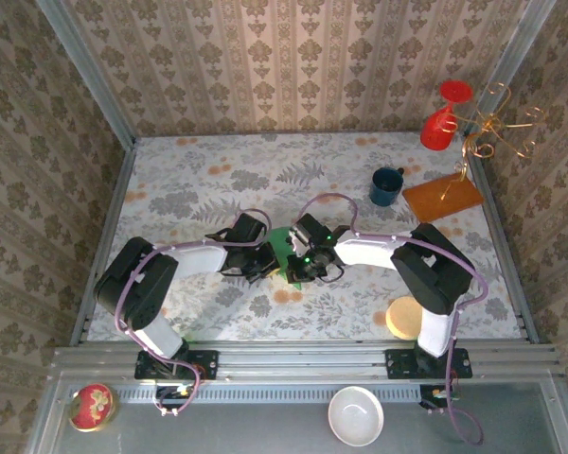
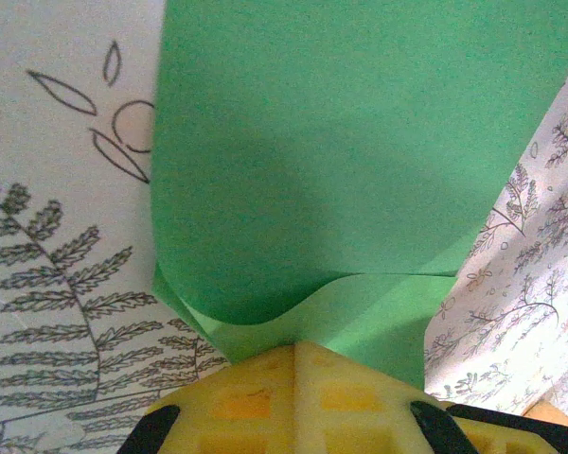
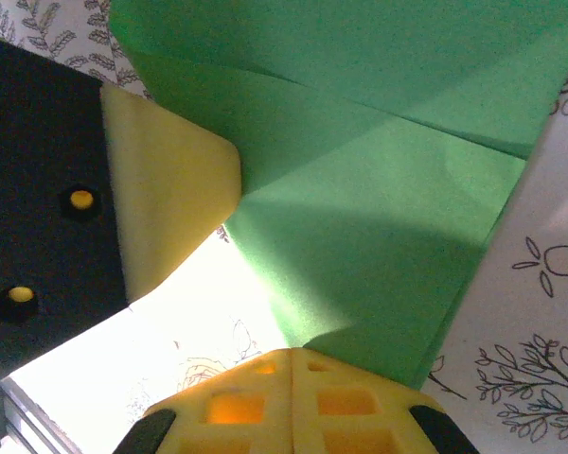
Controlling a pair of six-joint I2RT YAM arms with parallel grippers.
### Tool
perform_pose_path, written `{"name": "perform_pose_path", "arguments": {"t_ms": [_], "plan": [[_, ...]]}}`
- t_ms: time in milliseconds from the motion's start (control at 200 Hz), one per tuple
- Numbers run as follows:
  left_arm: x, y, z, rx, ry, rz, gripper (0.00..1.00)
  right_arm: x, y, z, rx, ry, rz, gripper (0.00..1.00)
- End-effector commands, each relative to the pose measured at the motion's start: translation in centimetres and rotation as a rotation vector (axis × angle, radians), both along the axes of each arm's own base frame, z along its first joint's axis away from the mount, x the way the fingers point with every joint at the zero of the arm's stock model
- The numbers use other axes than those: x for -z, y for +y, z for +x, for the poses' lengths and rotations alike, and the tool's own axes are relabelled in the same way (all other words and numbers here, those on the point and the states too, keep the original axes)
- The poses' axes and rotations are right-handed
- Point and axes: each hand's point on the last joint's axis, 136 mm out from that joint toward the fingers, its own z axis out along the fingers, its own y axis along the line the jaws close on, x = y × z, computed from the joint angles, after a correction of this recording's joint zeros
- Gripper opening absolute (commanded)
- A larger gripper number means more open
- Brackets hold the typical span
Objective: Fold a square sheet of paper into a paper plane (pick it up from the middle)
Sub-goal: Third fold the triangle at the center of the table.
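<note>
Centrally on the flower-patterned table (image 1: 199,189), seen from above, your two arms bend inward and meet over the green paper (image 1: 281,242), which lies between them, nearer the front edge than the far wall. Your left gripper (image 2: 295,346) comes in from the left. Its wrist camera shows the yellow fingers pressed together with no gap, pinching the paper's near edge. There the paper lies in layers, with a broad upper flap curling over a lower one. Your right gripper (image 3: 292,352) comes in from the right, and its fingers are likewise closed tight, on a corner of the paper. From that camera the paper is partly folded, its angled flaps overlapping along straight creases. The left gripper's yellow finger pad touches the paper's left edge. Whether the paper rests flat on the table or is lifted slightly, you cannot tell. Well apart, at the far right, a blue mug (image 1: 387,186) stands just beside an orange-brown board (image 1: 442,199).
</note>
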Motion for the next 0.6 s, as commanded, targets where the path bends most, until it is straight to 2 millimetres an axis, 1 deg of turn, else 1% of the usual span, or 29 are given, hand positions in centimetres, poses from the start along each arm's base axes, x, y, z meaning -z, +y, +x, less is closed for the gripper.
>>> {"name": "perform_pose_path", "arguments": {"t_ms": [0, 135, 275, 370, 470, 595], "plan": [[4.1, 3.8, -2.1, -0.027, 0.099, 0.176, 0.05, 0.9, -0.7, -0.4, -0.012, 0.016, -0.052, 0.09], [4.0, 3.8, -2.0, -0.028, 0.096, 0.176, 0.05, 1.2, -0.9, -0.6, -0.014, 0.025, -0.055, 0.09], [3.9, 3.7, -1.8, -0.028, 0.093, 0.171, 0.05, 1.8, -1.3, -1.1, -0.015, 0.044, -0.074, 0.09], [3.3, 3.5, -1.3, -0.029, 0.073, 0.152, 0.05, 2.3, -1.7, -1.4, -0.016, 0.060, -0.092, 0.09], [1.8, 2.7, -0.1, -0.020, 0.022, 0.100, 0.06, 2.9, -2.1, -1.8, -0.019, 0.080, -0.113, 0.08], [-1.3, 1.3, 1.4, 0.050, -0.089, 0.042, 0.08, 3.4, -2.5, -2.1, -0.013, 0.100, -0.129, 0.07]]}}
